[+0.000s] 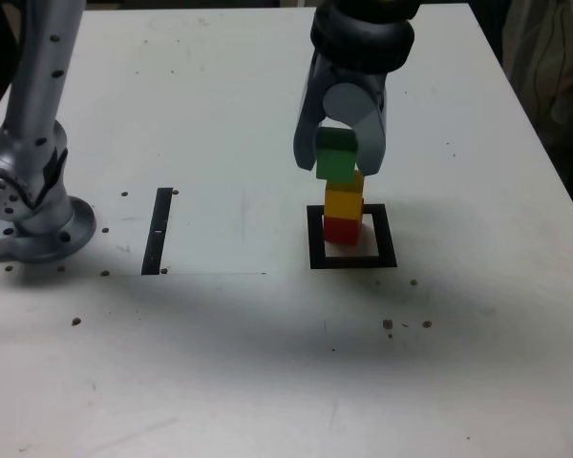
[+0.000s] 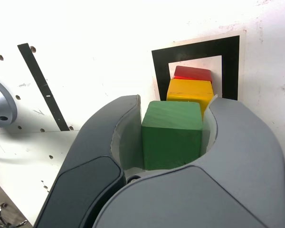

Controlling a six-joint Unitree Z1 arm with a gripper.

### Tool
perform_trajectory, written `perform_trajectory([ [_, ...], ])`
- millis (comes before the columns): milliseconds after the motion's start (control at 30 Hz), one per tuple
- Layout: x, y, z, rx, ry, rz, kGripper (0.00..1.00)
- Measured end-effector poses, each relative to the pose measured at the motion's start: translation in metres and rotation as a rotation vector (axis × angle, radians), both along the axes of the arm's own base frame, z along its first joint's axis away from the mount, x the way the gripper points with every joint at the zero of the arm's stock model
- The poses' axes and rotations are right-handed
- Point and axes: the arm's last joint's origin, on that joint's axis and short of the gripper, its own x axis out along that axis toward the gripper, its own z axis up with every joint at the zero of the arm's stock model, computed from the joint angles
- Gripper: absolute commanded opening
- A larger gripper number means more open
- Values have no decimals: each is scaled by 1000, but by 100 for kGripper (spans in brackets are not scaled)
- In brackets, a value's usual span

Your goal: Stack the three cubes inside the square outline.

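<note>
Fingers (image 1: 341, 157) are clenching the green cube (image 1: 336, 158), which you are holding over the yellow cube (image 1: 344, 201) and red cube (image 1: 341, 229), stacked inside the square outline (image 1: 352, 260) right of centre; bare worktop (image 1: 267, 363) is lying all around.

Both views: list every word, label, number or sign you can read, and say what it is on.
None: no readable text in either view.
The green cube, yellow cube, red cube, square outline, black strip and tool carry no writing.

Open table (image 1: 477, 143) around cube stack (image 1: 343, 215)
</note>
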Motion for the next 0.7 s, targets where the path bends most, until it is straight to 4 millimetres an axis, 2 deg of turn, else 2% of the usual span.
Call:
perform_trajectory([
  [333, 1, 0, 0, 0, -6, 0, 30],
  [700, 6, -1, -9, -6, 14, 2, 38],
])
